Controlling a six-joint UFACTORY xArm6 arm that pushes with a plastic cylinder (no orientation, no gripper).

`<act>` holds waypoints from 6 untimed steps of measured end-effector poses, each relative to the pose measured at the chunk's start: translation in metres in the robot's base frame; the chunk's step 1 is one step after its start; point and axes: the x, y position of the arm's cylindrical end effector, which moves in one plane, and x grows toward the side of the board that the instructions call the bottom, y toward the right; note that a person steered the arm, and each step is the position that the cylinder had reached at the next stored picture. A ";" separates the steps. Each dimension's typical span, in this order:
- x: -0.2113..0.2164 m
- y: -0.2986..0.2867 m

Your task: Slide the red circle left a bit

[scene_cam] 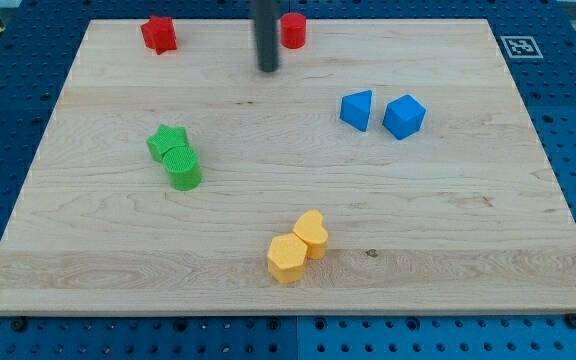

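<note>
Jaws: none fitted; open or closed does not apply. The arm ends in a straight dark rod, and my tip (268, 68) rests on the tabletop.

Camera view, single:
- Pale wooden tabletop (448, 250), rectangular, on a blue perforated base.
- Red circle block (294, 30), task item, near the view's top edge, just right of my tip.
- Red star-like block (158, 34), top left, well apart from the circle.
- Blue wedge-shaped block (357, 109) and blue cube-like block (404, 116), just beside each other, right of centre.
- Green star-like block (167, 142) touching green cylinder block (183, 169), left of centre.
- Yellow heart-like block (311, 234) touching yellow hexagonal block (286, 259), bottom centre.

Risk, judged: my tip stands on the circle's left, the wrong side for a leftward push. Any contact from here would drive the circle right or off the near top edge. An overlong push could carry it toward the red star.
</note>
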 end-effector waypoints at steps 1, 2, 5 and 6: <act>0.000 0.080; -0.013 0.107; -0.056 0.056; -0.056 0.011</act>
